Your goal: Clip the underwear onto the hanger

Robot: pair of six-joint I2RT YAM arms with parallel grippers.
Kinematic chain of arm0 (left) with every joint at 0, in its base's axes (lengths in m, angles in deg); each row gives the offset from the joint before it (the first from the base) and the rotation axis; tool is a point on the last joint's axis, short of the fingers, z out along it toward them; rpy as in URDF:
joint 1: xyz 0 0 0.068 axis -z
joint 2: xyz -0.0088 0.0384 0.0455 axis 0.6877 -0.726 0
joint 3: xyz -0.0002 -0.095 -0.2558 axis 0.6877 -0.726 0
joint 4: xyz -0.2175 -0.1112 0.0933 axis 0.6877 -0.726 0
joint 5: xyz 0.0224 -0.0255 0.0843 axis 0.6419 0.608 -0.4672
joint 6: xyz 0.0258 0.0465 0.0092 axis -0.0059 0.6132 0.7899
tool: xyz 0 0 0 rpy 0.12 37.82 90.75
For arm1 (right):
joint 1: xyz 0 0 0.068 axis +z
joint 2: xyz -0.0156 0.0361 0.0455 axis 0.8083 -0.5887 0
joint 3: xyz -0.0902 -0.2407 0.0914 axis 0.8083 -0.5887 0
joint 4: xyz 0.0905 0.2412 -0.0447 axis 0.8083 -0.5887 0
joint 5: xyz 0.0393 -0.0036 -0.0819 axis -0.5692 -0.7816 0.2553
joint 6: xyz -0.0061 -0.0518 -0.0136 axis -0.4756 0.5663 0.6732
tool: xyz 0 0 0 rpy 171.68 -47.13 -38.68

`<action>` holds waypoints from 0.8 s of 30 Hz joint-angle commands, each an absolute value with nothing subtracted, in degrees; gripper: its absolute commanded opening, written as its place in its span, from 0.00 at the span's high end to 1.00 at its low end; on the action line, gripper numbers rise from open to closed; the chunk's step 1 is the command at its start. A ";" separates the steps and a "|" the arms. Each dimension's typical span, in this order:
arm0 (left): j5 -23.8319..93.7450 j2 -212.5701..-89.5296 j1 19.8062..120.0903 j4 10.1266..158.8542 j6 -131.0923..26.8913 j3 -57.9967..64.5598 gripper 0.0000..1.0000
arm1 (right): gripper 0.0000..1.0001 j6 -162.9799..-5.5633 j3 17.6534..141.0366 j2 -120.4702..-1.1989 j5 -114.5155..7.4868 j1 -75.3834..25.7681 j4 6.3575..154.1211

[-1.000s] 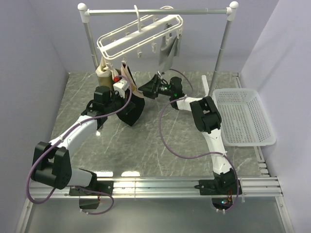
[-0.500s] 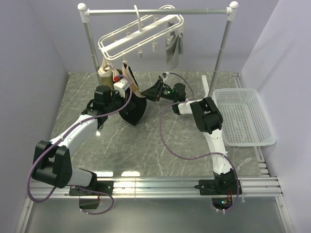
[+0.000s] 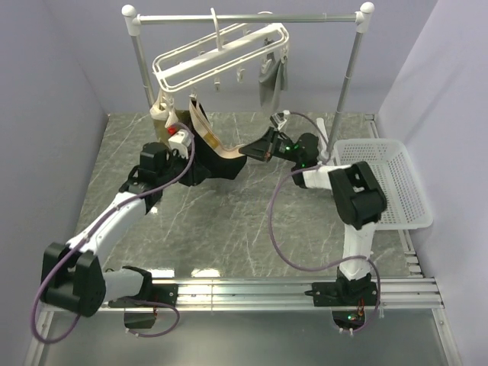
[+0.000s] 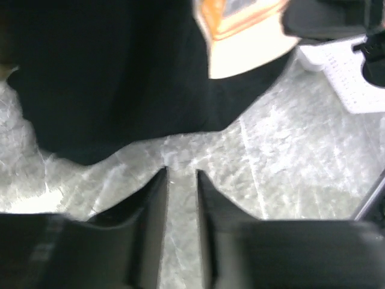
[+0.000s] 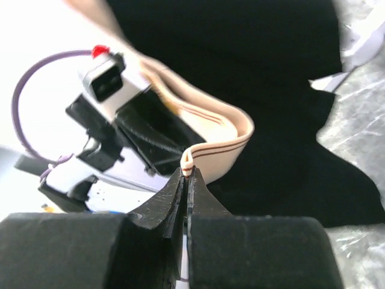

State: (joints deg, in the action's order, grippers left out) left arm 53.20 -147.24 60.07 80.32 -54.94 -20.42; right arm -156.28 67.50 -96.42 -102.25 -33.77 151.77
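The underwear (image 3: pixel 217 169), black with a tan waistband (image 3: pixel 207 131), is stretched between the left end of the white hanger (image 3: pixel 221 55) and my right gripper (image 3: pixel 255 152). That gripper is shut on a fold of the waistband (image 5: pixel 222 141), seen pinched at its tips (image 5: pixel 188 170) in the right wrist view. My left gripper (image 3: pixel 197 169) sits just left of the black fabric (image 4: pixel 120 78), well above the table. Its jaws (image 4: pixel 181 173) stand slightly open with only marble between them. Whether a clip holds the waistband's upper end I cannot tell.
A tan garment (image 3: pixel 162 113) and a grey garment (image 3: pixel 271 80) hang from the hanger, which hooks on a metal rail (image 3: pixel 305 17) with white posts. A white mesh basket (image 3: pixel 381 183) stands at the right. The cables of both arms loop over the table.
My right gripper closed on the waistband and drew it to the right. My left gripper opened, let the underwear go and drew back only slightly.
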 commanded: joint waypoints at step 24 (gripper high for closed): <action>48.85 -143.75 70.52 100.22 -74.97 -21.43 0.76 | 1.00 -81.79 63.56 -53.32 -95.63 -19.59 85.25</action>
